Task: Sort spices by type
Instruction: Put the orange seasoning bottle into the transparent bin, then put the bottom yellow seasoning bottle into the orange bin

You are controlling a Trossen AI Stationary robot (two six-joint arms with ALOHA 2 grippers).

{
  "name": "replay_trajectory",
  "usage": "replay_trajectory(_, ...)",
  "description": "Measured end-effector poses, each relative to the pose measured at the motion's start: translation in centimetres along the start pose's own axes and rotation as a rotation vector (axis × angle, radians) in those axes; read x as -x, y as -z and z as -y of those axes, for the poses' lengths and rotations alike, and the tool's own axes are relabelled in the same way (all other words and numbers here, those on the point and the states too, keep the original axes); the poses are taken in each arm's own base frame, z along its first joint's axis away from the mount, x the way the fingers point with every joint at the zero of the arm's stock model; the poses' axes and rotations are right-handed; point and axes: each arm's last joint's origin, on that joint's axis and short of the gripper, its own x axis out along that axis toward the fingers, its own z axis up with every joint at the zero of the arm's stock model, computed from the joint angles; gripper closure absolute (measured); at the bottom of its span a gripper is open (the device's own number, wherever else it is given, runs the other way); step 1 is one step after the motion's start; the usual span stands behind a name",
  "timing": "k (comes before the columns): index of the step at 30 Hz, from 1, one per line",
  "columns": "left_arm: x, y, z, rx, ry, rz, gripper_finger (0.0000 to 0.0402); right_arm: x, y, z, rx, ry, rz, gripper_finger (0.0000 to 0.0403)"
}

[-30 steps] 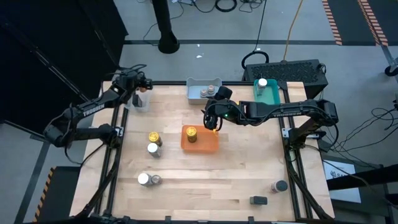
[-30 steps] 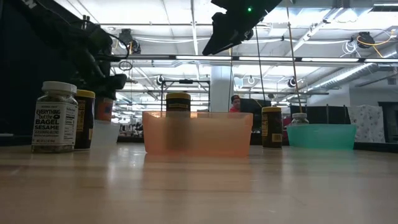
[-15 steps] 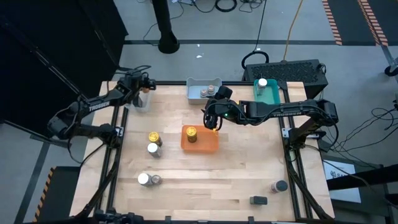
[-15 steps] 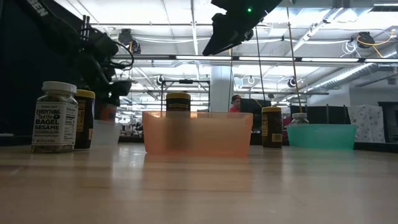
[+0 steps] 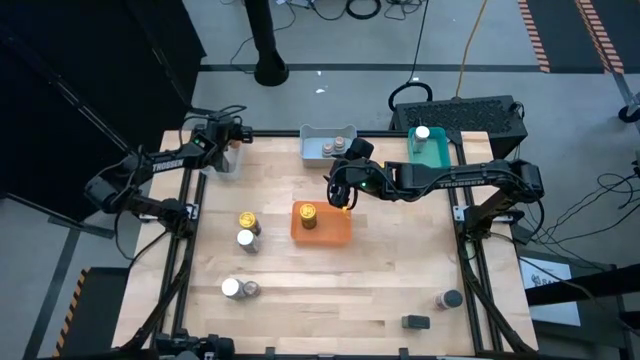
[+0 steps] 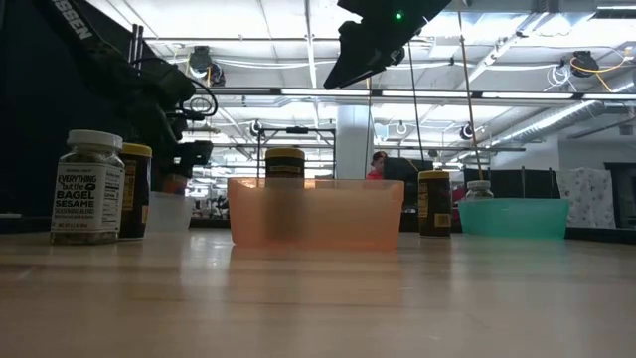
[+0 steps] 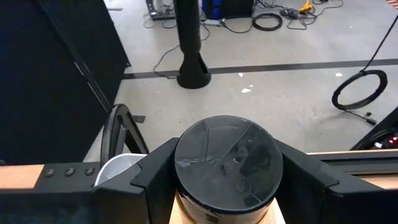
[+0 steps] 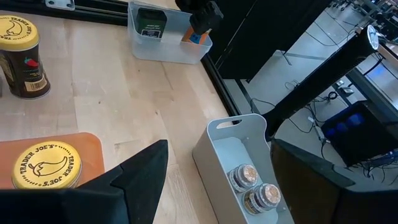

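Left gripper (image 5: 232,137) has moved further over clear tray (image 5: 227,160) at table's far-left corner since a second ago, fingers clamped on dark-lidded jar (image 7: 227,163). Right gripper (image 5: 340,187) unmoved above orange tray (image 5: 335,233), jaws spread, empty. Yellow-lidded jar (image 5: 307,214) inside orange tray. Wooden table (image 5: 380,290); person (image 6: 377,164) in room behind.

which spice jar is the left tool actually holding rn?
The dark-lidded jar, clamped between the left tool fingers above the clear tray at the table's far-left corner. Every other jar stands free on the table or in a tray.
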Motion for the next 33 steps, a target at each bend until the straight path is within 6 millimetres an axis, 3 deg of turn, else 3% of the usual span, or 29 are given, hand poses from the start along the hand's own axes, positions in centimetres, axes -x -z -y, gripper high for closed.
replay_trajectory(12,0.0,0.2,-0.1,0.032,-0.008,-0.015,0.0181,0.0,0.0,0.0,-0.003,0.000,0.000,0.0138)
replay_trajectory(26,0.0,0.1,-0.1,0.022,-0.008,-0.014,0.0140,0.0,0.0,0.0,-0.003,0.000,-0.001,0.0138)
replay_trajectory(33,2.3,-1.1,0.0,0.008,0.053,0.003,0.0139,0.0,0.0,0.0,-0.001,0.000,-0.001,0.0138)
